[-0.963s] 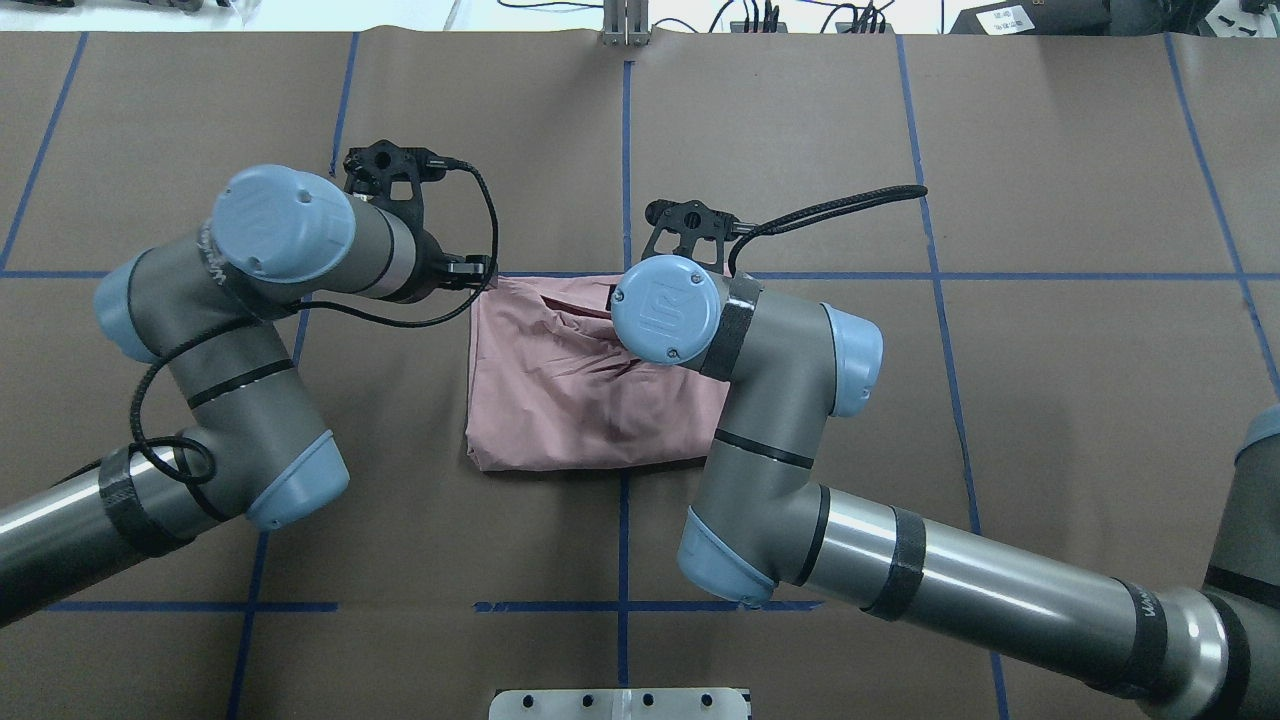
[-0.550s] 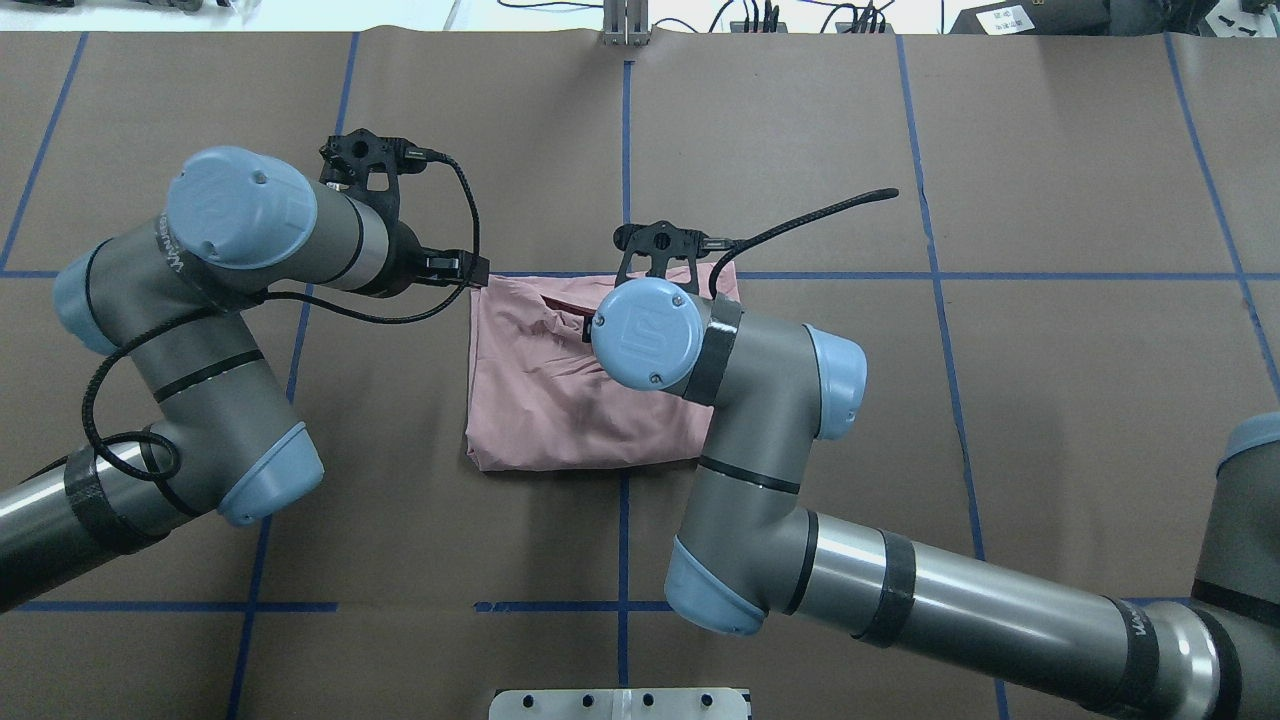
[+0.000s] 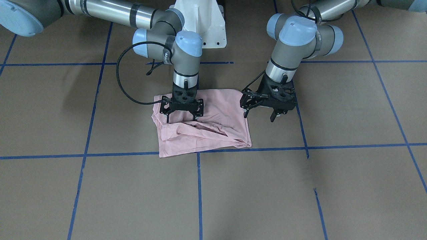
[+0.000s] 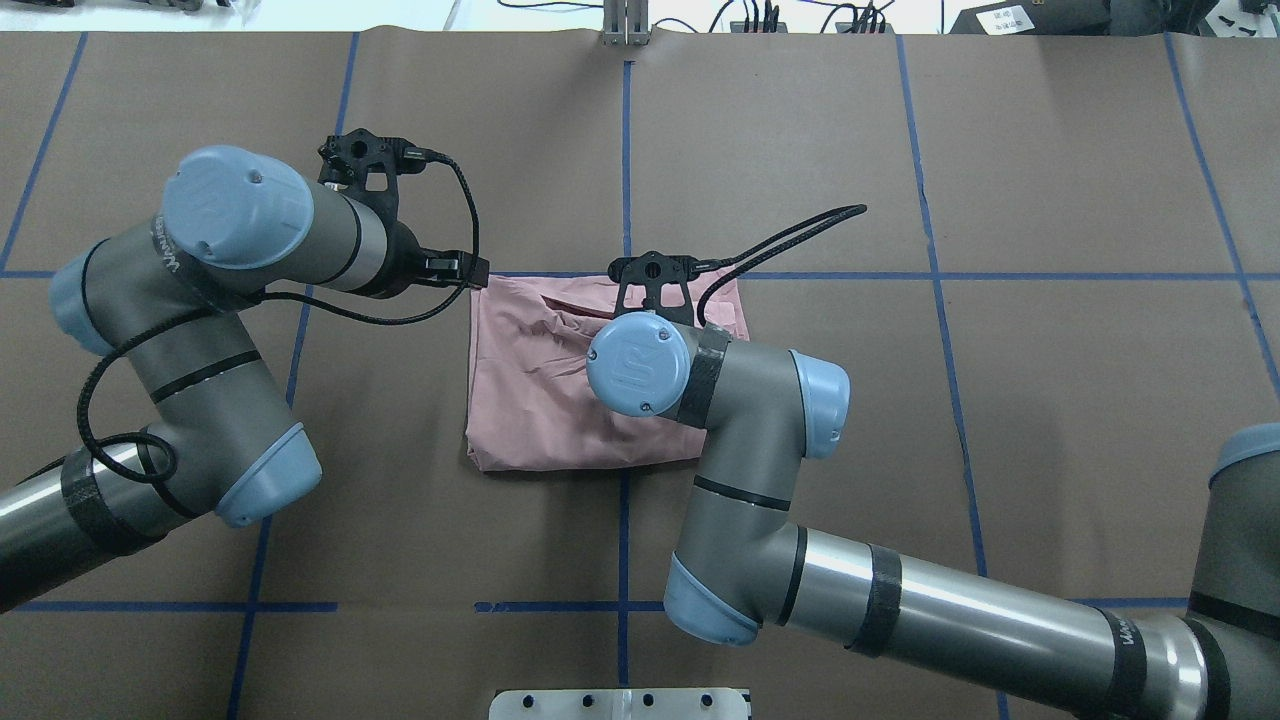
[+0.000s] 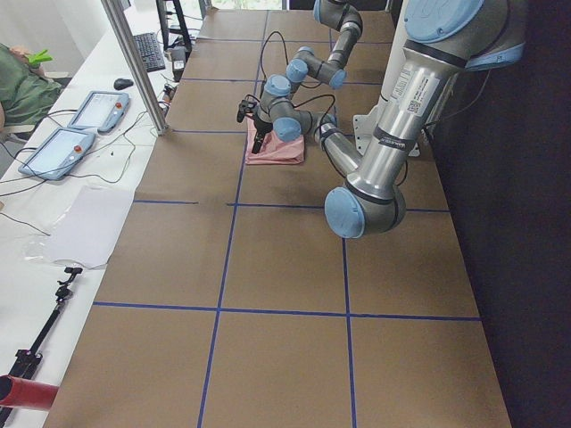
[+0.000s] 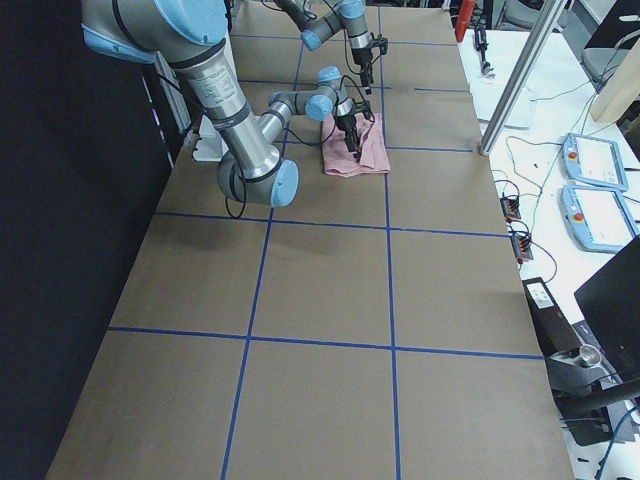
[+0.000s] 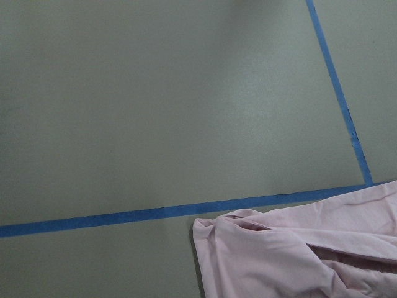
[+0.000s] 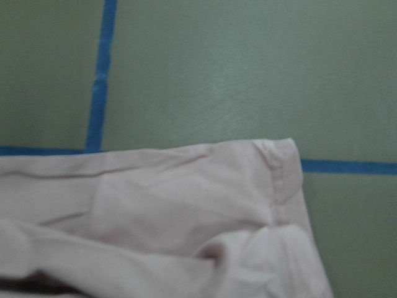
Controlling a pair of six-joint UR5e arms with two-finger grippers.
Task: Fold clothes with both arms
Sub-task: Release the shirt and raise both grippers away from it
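The pale pink T-shirt [image 3: 203, 133] lies folded into a rumpled rectangle on the brown table, plain side up, and also shows in the overhead view [image 4: 540, 400]. My right gripper [image 3: 181, 119] is open and empty, its fingers pointing down just over the shirt's back half. My left gripper [image 3: 259, 117] is open and empty, hovering just off the shirt's side edge, not touching it. In the overhead view my right gripper is mostly hidden under its wrist. The left wrist view shows a shirt corner [image 7: 298, 254]. The right wrist view shows a hemmed corner [image 8: 186, 205].
Blue tape lines [image 3: 200, 186] divide the brown table cover into squares. The white pedestal block [image 3: 200, 23] stands at the robot's side of the table. Teach pendants [image 5: 62, 147] and a metal post [image 5: 134, 62] stand on the white bench past the far edge.
My right wrist has moved back toward the robot and slightly left over the shirt. My left wrist drew a little to the left, off the shirt's edge, then held still.
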